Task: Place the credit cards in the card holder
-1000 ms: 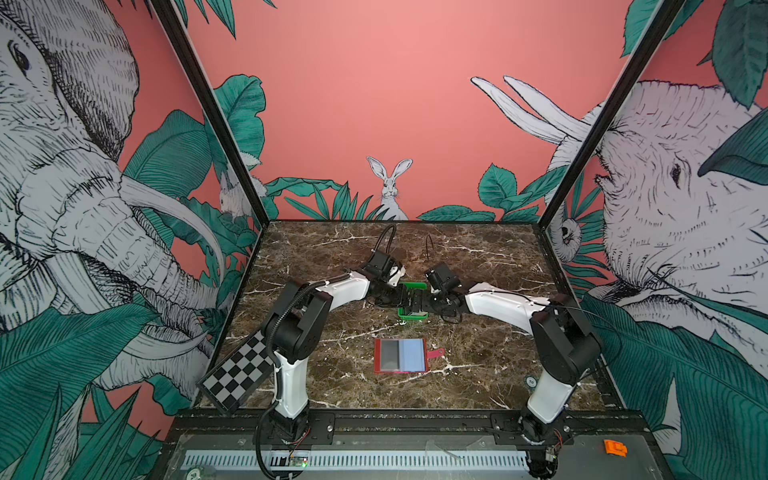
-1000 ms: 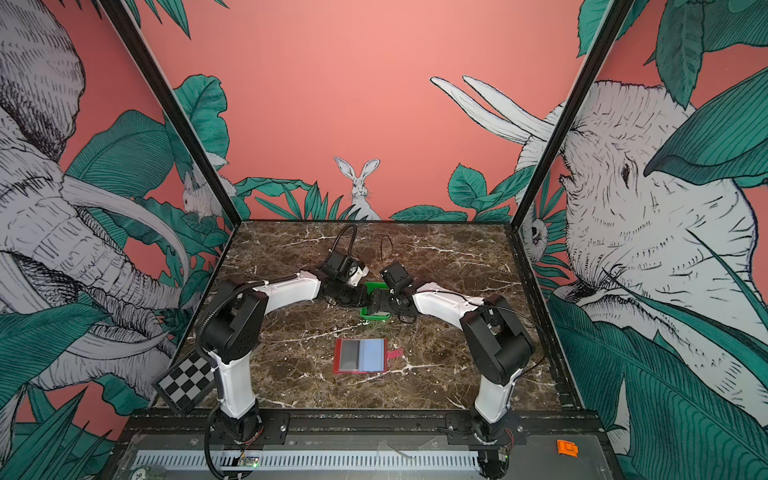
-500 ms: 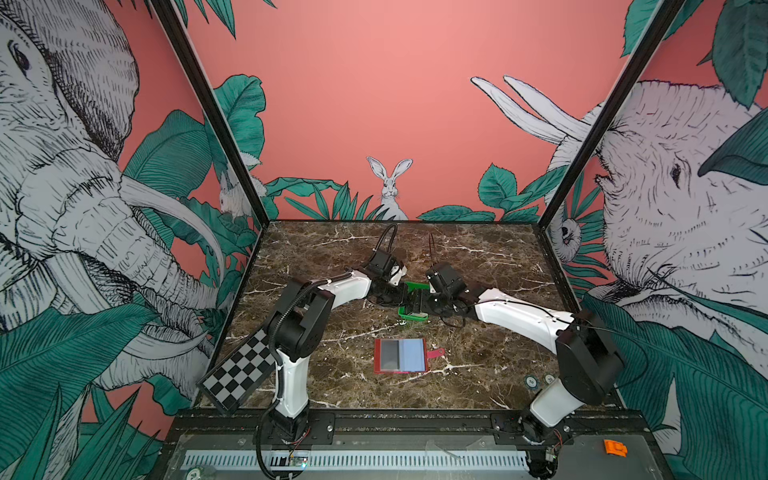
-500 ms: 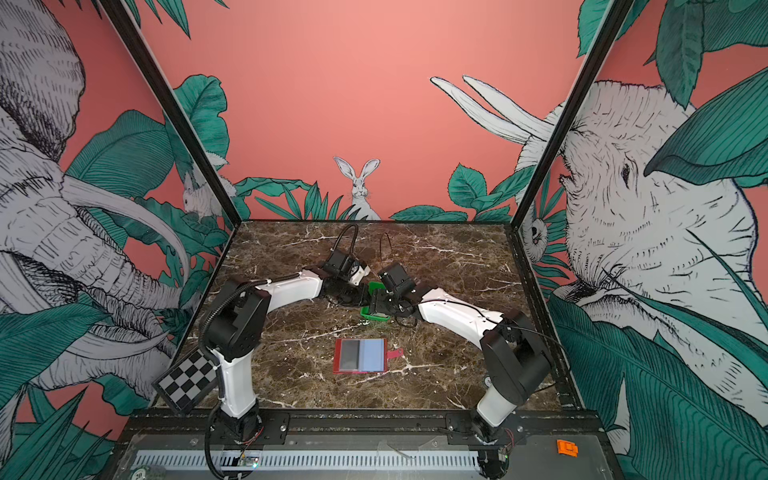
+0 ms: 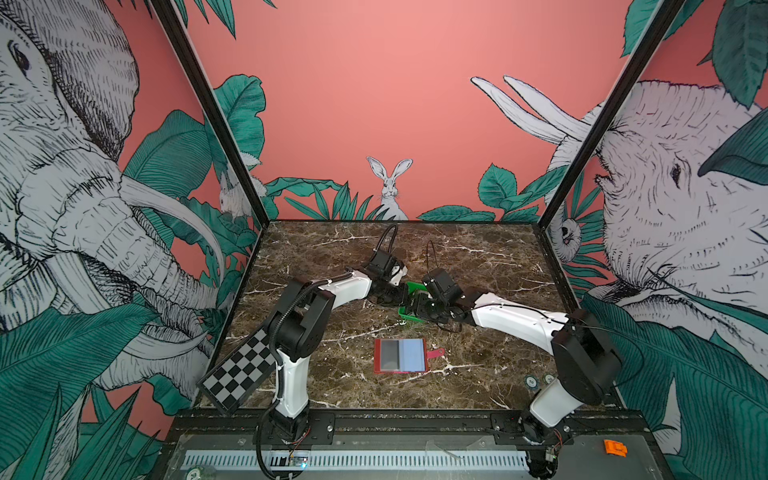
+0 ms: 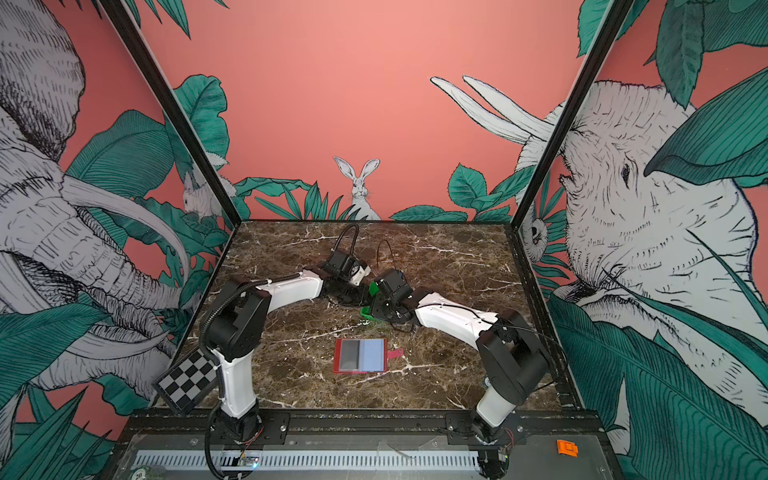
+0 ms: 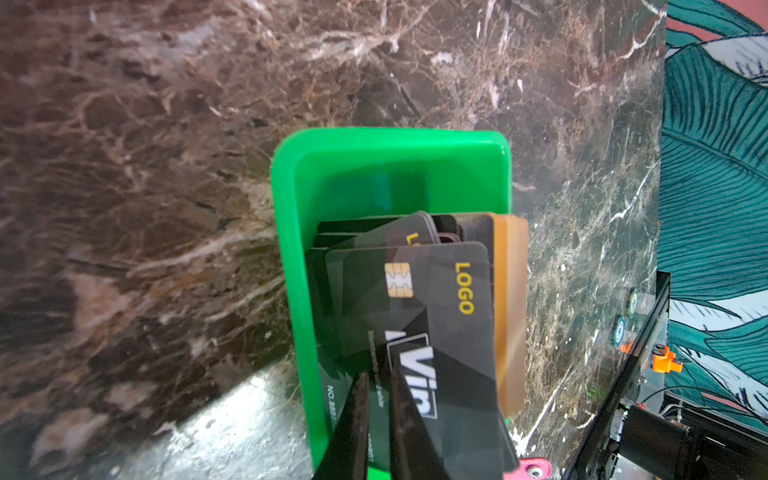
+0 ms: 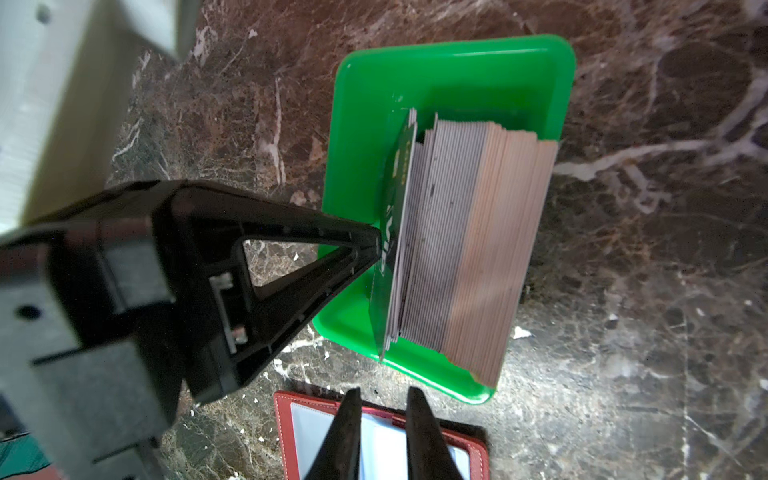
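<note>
No card seems filed yet: the credit cards (image 8: 457, 232) stand packed on edge in the green tray (image 8: 457, 62), the card holder (image 5: 400, 355) lies open nearer the front, apparently empty, the left gripper (image 8: 379, 245), closed on nothing, touches the front card (image 7: 415, 299), and the right gripper (image 8: 382, 392), nearly closed and empty, hovers at the tray.

arms (image 5: 345, 286): 2, white shells, black joints | left end effector (image 8: 379, 245): black, triangular
</note>
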Robot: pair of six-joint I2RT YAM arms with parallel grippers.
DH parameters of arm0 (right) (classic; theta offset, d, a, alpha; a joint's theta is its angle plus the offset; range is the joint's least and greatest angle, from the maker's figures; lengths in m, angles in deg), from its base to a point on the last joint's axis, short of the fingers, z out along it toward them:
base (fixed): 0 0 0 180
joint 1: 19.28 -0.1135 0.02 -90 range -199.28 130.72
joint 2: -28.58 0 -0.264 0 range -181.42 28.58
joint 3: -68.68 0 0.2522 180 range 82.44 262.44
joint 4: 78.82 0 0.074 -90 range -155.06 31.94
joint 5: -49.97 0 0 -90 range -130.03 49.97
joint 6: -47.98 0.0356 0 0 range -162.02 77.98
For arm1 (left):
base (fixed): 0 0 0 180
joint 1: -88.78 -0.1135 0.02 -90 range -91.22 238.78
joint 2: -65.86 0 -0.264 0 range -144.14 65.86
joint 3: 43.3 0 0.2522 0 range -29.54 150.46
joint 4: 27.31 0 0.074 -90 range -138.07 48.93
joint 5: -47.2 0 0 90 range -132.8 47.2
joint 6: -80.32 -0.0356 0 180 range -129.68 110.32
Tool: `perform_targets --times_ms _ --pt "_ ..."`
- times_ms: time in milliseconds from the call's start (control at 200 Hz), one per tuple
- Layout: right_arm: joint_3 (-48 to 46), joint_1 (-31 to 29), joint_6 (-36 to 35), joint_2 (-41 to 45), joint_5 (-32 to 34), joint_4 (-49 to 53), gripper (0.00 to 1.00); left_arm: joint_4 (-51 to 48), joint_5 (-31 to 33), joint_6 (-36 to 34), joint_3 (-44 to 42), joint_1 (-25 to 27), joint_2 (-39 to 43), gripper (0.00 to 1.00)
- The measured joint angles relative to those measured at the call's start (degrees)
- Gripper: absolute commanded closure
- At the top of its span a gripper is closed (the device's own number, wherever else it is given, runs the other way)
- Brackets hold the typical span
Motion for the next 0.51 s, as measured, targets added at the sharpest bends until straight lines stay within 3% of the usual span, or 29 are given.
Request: perform_targets --times_ms 505 --pt "0.22 -0.24 2.36 -3.02 -1.07 -2.19 0.88 -0.02 0.00 0.02 0.00 0.07 0.00 0.86"
